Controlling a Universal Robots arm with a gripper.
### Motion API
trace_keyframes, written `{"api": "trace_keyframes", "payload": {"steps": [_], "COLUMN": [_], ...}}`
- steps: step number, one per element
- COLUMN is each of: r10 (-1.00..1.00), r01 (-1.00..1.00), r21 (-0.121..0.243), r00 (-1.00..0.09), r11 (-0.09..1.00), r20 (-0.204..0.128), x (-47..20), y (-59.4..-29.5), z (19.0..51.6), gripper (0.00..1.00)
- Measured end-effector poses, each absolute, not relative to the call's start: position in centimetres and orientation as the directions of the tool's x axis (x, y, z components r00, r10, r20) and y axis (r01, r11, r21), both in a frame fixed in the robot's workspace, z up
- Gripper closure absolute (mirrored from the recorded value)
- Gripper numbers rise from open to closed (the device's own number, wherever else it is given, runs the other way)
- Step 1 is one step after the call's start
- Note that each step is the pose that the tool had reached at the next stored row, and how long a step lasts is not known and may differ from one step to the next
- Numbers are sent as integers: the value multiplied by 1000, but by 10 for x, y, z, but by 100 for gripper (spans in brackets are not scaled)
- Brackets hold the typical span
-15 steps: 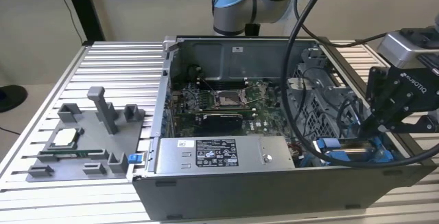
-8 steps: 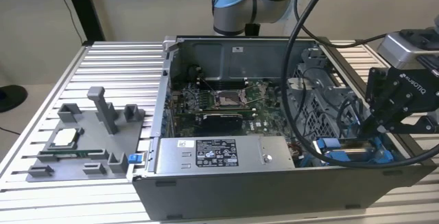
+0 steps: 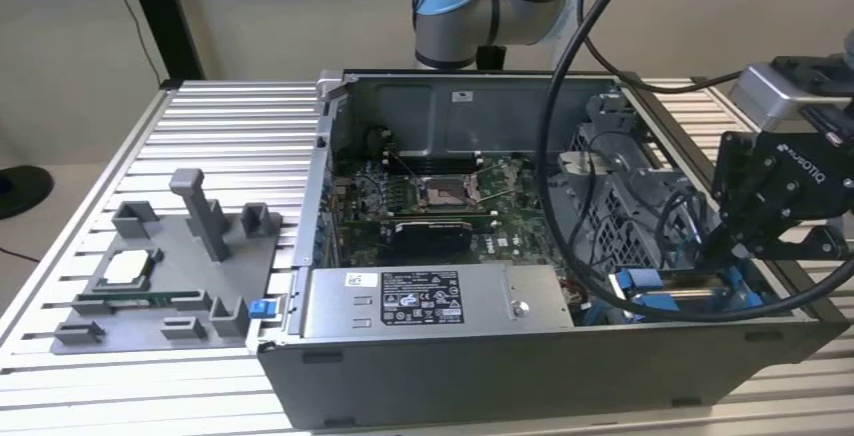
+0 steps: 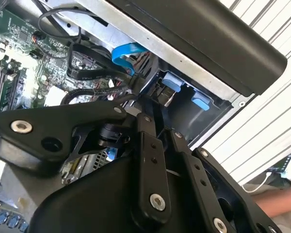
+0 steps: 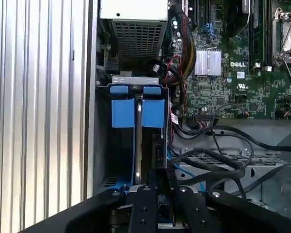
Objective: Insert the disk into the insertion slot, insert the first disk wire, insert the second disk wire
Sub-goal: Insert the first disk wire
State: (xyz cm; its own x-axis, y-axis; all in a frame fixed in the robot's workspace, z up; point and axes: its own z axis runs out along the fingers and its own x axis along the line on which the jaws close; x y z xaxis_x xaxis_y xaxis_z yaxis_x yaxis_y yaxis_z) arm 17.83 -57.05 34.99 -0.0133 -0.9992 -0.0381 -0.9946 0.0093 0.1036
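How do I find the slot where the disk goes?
Look at the open computer case on the ribbed table. In its near corner on the exterior view's right, below the black end effector, sits the slot. Bright blue plastic pieces mark it, unlike the grey labelled box beside it.

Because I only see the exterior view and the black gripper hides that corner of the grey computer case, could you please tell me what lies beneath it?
Observer: In the first wrist view the black gripper hangs over the rectangular grey metal drive bay, which has two bright blue plastic latch pieces side by side on its rim.
Operator: Thank you. Is anyone close to the machine?
Observer: Yes. In the second wrist view part of a person's arm shows beyond the outer wall of the grey computer case.
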Motion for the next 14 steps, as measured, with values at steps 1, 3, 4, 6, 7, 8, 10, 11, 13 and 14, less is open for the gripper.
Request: {"api": "trace_keyframes", "payload": {"steps": [1,3,4,6,7,8,10,11,13,14], "r10": [-999,-999,-999,-999,-999,-999,-999,-999,-999,-999], "r01": [-995,-996,-996,-997,-997,-997,-997,-997,-997,-997], "r21": [101,89,84,78,78,78,78,78,78,78], "r00": [-13,-13,-13,-13,-13,-14,-15,-15,-17,-18], "r11": [9,9,9,10,10,11,12,12,14,15], "r20": [-38,-38,-38,-38,-38,-38,-38,-39,-38,-38], "x": [178,178,178,178,178,178,177,177,176,175], "y": [-571,-571,-571,-571,-571,-571,-571,-571,-571,-571], "z": [349,348,348,347,347,346,346,346,345,345], "gripper": [100,100,100,100,100,100,100,100,100,100]}}
